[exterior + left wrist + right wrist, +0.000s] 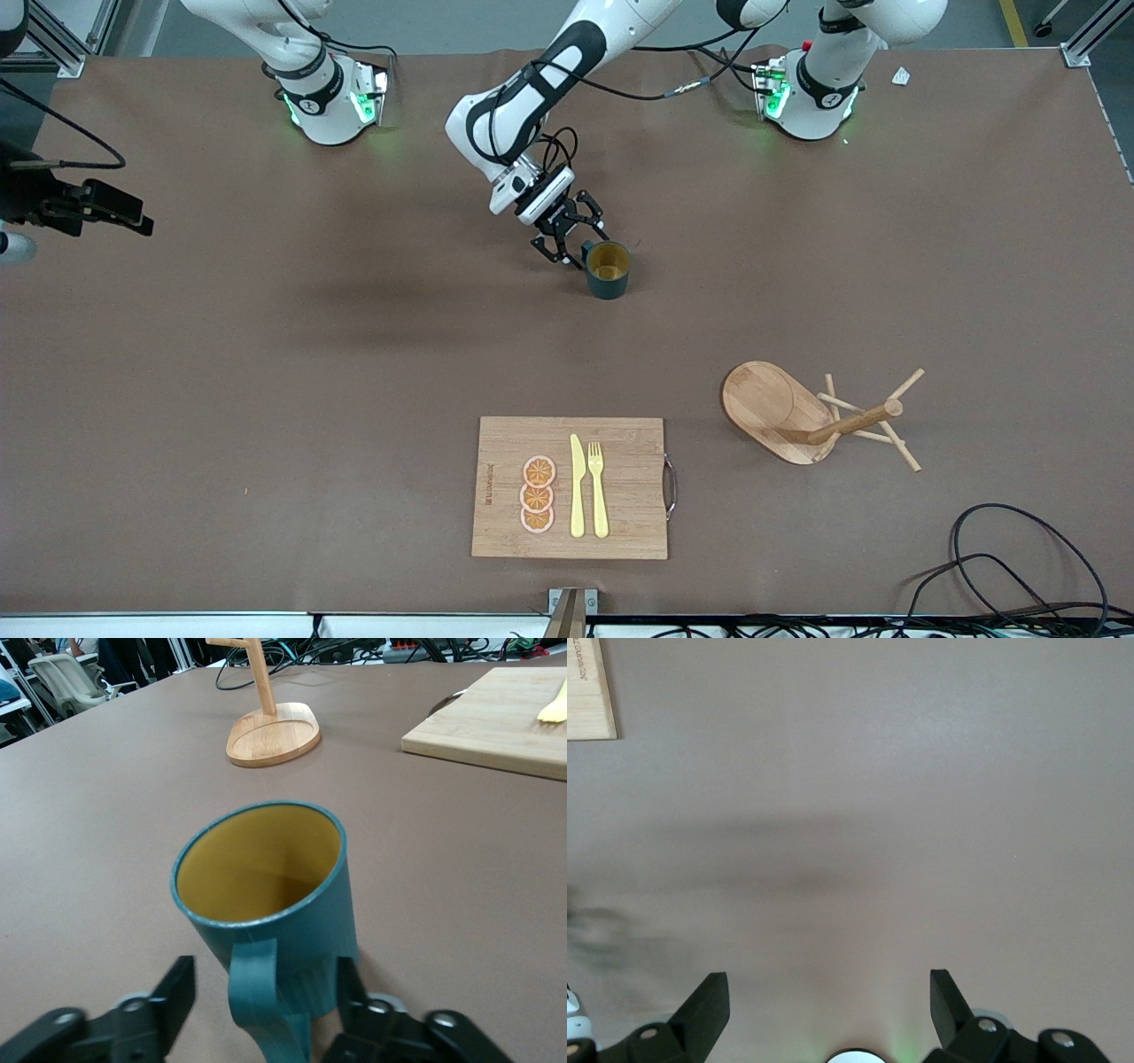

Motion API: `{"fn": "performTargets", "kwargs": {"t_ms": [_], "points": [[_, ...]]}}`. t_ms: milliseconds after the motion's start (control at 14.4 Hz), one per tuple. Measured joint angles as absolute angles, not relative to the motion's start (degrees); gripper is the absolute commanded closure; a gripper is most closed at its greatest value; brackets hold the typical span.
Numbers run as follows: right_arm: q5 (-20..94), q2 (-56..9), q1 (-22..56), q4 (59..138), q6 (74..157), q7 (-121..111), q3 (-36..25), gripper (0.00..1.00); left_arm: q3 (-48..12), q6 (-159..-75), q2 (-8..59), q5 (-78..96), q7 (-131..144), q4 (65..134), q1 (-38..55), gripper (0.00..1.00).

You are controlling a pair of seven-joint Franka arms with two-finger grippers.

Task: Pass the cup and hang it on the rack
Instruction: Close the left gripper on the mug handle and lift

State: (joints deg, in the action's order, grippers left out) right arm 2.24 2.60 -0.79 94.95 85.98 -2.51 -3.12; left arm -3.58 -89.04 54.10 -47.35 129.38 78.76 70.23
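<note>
The dark teal cup [609,268] stands upright on the brown table, midway between the two arm bases, its yellowish inside showing. In the left wrist view the cup [261,868] is close up, with its loop handle [257,992] turned toward the gripper. My left gripper [576,239] is open at the height of the cup's handle. One finger [173,997] is on each side of the handle, and neither touches it. The bamboo rack [797,412] stands nearer the front camera, toward the left arm's end, and also shows in the left wrist view [273,731]. My right gripper [828,979] is open and empty above bare table.
A wooden cutting board [620,443] with a yellow knife, a fork and orange slices lies near the front edge. Its corner shows in the right wrist view [589,691]. Black cables [1019,567] lie at the front corner at the left arm's end.
</note>
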Motion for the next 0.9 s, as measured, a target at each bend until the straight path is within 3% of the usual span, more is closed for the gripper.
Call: {"fn": "performTargets", "kwargs": {"t_ms": [208, 484, 900], "points": [[2.1, 3.0, -0.1, 95.6, 86.5, -2.4, -3.0, 0.0, -3.6, -89.0, 54.7, -47.4, 129.4, 78.6, 70.2, 0.76], [1.9, 3.6, -0.5, 96.1, 86.6, -2.3, -3.2, 0.0, -3.6, -89.0, 54.8, -47.3, 129.4, 77.9, 70.2, 0.96], [1.9, 7.5, -0.6, 97.7, 86.4, -2.3, -3.4, 0.0, -3.5, -89.1, 51.3, -44.3, 122.9, 76.1, 65.4, 0.99]]}}
